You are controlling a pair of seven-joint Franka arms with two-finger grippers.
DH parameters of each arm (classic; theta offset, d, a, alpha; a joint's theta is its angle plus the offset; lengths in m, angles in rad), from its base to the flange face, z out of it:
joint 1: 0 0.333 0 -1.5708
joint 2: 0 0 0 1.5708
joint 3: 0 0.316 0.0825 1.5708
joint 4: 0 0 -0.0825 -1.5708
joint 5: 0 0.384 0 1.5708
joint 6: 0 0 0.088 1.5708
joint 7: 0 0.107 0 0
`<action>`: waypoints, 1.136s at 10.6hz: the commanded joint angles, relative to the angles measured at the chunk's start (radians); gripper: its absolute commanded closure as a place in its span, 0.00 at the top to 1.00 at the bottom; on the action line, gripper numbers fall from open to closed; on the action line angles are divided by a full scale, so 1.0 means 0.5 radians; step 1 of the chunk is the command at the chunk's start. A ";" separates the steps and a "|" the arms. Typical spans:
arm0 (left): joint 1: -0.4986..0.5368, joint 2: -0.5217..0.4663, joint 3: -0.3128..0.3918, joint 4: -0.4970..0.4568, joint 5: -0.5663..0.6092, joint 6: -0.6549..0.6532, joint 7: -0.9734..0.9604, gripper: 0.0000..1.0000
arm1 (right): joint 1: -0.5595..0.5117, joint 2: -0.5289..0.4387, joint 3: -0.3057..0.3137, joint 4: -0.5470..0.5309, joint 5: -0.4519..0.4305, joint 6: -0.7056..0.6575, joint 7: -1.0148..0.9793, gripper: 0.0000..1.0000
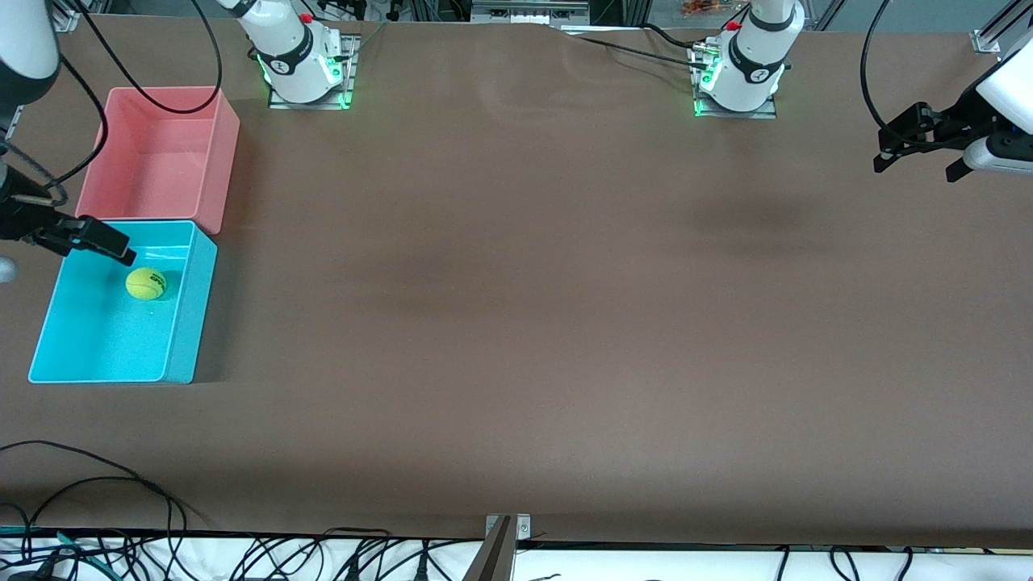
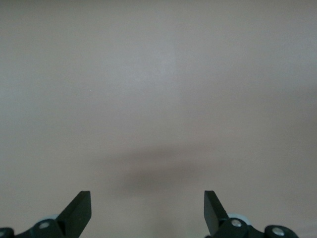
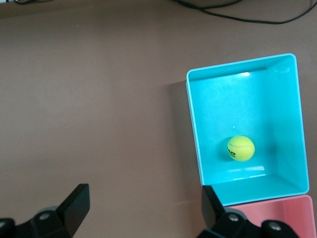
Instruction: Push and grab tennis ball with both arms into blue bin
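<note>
Tennis ball (image 1: 146, 283) lying inside the blue bin (image 1: 182, 323), on its floor, in the half of the bin close to the pink bin (image 1: 216, 161). Also visible in the right wrist view: tennis ball (image 3: 240, 148) on the floor of the blue bin (image 3: 195, 129), not touching any wall, dark logo turned sideways. Pink bin directly beside the blue bin, farther from the front camera, the two walls touching or almost touching; cannot tell which.

Right tool (image 1: 97, 240) up in the air over the rim of the blue bin, at the corner next to the pink bin. Fingers spread wide, nothing between them. Ball below the tool and a little aside, near but clearly apart, no contact. In the right wrist view, right tool (image 3: 143, 210) with both black fingers (image 3: 77, 203) wide apart, one finger over the bare table, the other over the bin rim.

Left tool (image 1: 920, 149) well apart from the ball, in the air over the left arm's end of the table (image 1: 565, 323), waiting. Released too: in the left wrist view, left tool (image 2: 147, 213) with fingers (image 2: 79, 210) open, only brown table (image 2: 158, 99) and a soft shadow under it.

Black cables (image 1: 121, 500) lying along the table edge nearest the front camera.
</note>
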 commanded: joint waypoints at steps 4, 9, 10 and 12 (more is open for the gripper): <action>0.001 0.032 -0.010 0.073 0.007 -0.044 -0.015 1.00 | -0.074 -0.192 0.095 -0.299 -0.080 0.159 0.110 1.00; -0.002 0.032 -0.010 0.073 0.007 -0.053 -0.015 1.00 | -0.074 -0.202 0.141 -0.265 -0.009 0.153 0.184 1.00; -0.005 0.032 -0.013 0.076 0.007 -0.053 -0.018 1.00 | -0.077 -0.202 0.141 -0.256 0.018 0.132 0.181 1.00; -0.008 0.032 -0.013 0.076 0.007 -0.053 -0.018 1.00 | -0.086 -0.214 0.138 -0.176 0.040 0.025 0.169 1.00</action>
